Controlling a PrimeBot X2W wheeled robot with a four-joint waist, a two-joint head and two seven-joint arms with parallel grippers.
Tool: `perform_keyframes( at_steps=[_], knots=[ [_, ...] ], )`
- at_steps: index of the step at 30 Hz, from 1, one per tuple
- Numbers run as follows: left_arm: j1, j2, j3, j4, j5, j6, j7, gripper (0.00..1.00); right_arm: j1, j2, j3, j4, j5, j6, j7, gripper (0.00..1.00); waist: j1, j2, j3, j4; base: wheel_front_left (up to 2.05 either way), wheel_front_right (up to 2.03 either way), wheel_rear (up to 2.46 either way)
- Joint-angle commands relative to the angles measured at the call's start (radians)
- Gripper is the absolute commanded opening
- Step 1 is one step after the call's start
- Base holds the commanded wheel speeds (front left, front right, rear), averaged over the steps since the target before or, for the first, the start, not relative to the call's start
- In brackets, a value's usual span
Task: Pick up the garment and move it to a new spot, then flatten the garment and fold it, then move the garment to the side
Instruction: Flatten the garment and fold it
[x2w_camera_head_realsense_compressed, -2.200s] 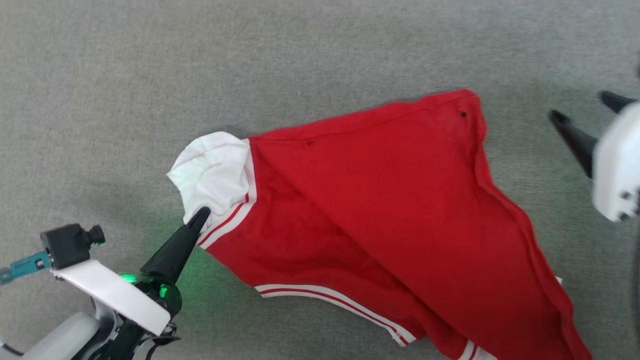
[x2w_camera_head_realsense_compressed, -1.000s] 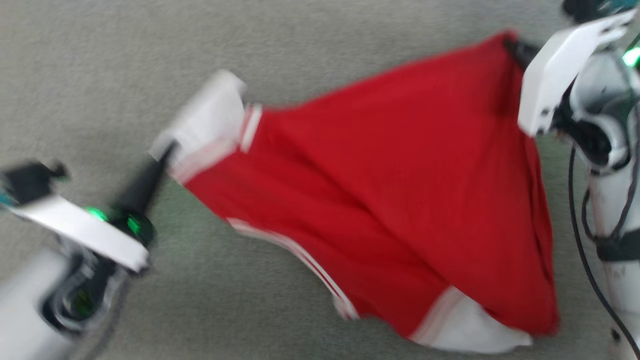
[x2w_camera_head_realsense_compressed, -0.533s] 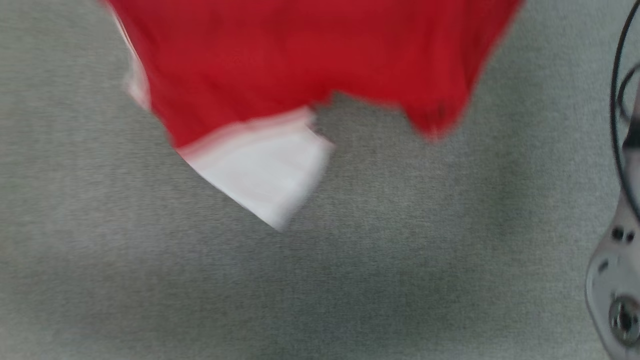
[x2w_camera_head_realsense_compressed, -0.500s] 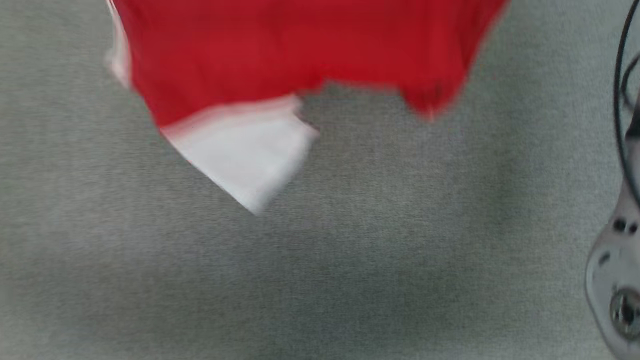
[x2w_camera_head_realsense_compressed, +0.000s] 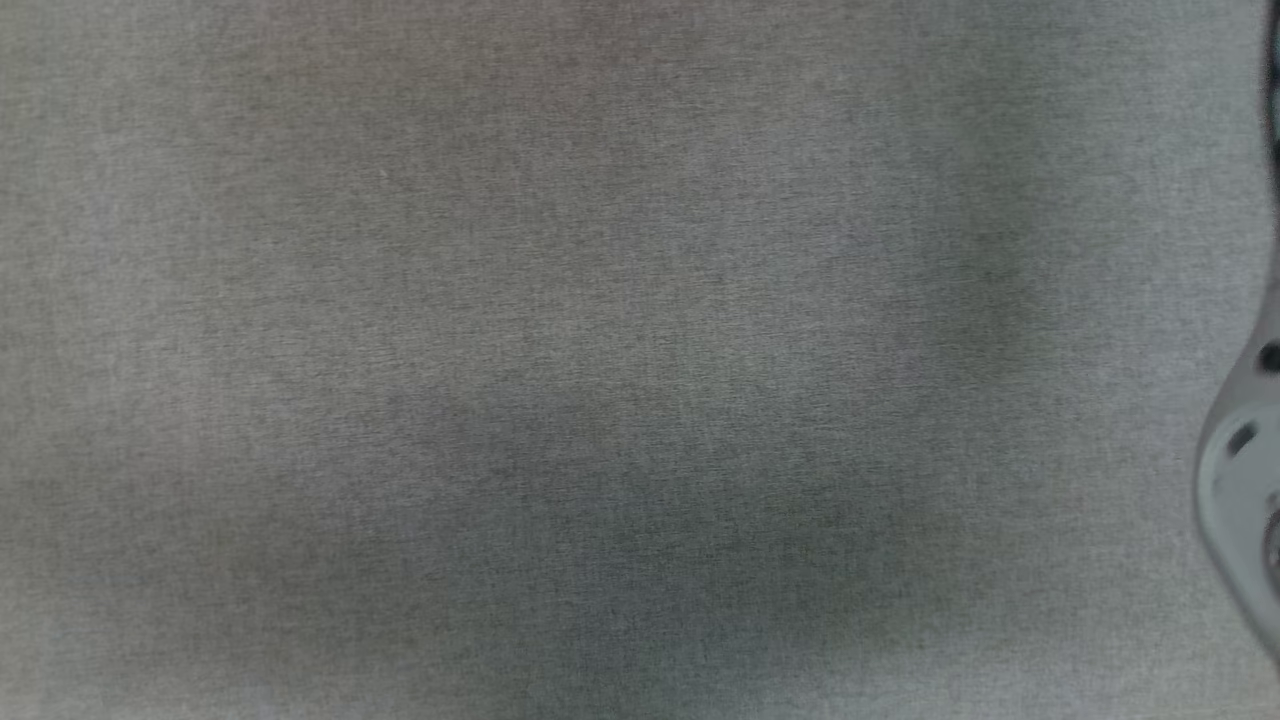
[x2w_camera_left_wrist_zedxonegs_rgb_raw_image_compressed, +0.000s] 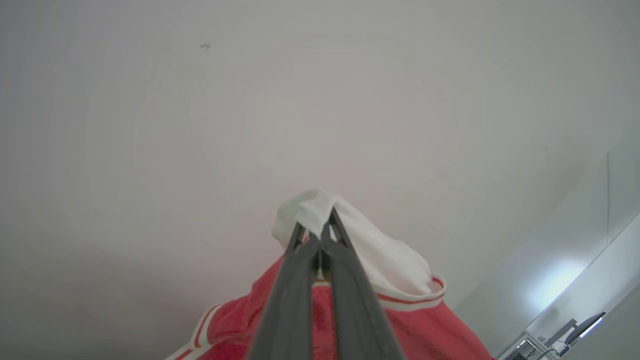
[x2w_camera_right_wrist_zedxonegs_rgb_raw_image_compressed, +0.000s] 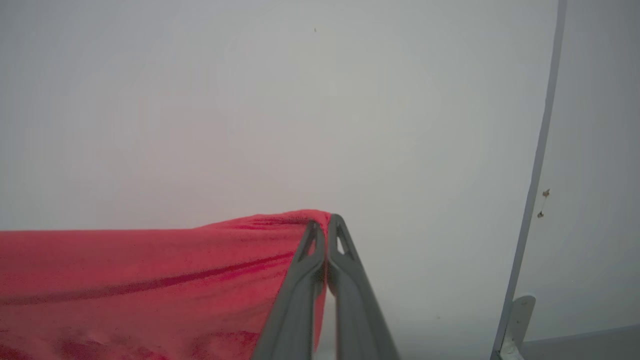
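Below us lies the grey surface (x2w_camera_head_realsense_compressed: 500, 350), blurred in the head view, with a pale piece of arm (x2w_camera_head_realsense_compressed: 1240, 480) at its right edge. The garment (x2w_camera_right_wrist_zedxonegs_rgb_raw_image_compressed: 125, 285) hangs in the air, held between our 2 claws. The right claw (x2w_camera_right_wrist_zedxonegs_rgb_raw_image_compressed: 326, 222) is clamped on a red edge, and the cloth runs off taut from it. The left claw (x2w_camera_left_wrist_zedxonegs_rgb_raw_image_compressed: 317, 226) is pinched tight on the white sleeve (x2w_camera_left_wrist_zedxonegs_rgb_raw_image_compressed: 390, 255), with the red body drooping under it. We judge this to be the carry to a new spot. To do it well we want both claws level and well apart, so the cloth hangs spread. We want a slow lowering, so the loose end meets the surface first. We also want no release until the garment lies flat, since the sleeve grip looks to hold little cloth.
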Motion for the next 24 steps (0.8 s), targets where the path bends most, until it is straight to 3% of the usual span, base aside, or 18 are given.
perform_keyframes(
  at_steps=[1, 5, 9, 17, 24],
  knots=[
    [0.077, 0.006, 0.004, -0.006, -0.019, 0.003, -0.01, 0.0, 0.042, -0.011, 0.007, 0.014, 0.008, -0.006, -0.015, 0.0, 0.0, 0.0, -0.001, 0.005, 0.0, 0.0, 0.0],
    [0.267, 0.004, 0.023, -0.107, -0.066, 0.003, -0.009, 0.0, 0.15, -0.01, 0.066, -0.003, 0.055, -0.006, 0.003, 0.0, 0.0, 0.0, -0.006, 0.014, 0.0, 0.0, 0.0],
    [0.501, -0.007, 0.074, -0.245, -0.107, 0.003, -0.028, 0.0, 0.33, -0.027, 0.132, -0.098, 0.116, -0.005, 0.061, 0.0, 0.0, 0.0, -0.027, 0.022, 0.0, 0.0, 0.0],
    [0.929, -0.025, 0.139, -0.445, -0.055, 0.003, -0.049, 0.0, 0.772, -0.074, 0.178, -0.452, 0.297, -0.005, 0.275, 0.0, 0.0, 0.0, -0.081, 0.039, 0.0, 0.0, 0.0],
    [1.144, -0.02, 0.16, -0.557, -0.013, 0.003, -0.069, 0.0, 1.071, -0.072, 0.123, -0.736, 0.382, -0.004, 0.437, 0.0, 0.0, 0.0, -0.113, 0.067, 0.0, 0.0, 0.0]
  ],
)
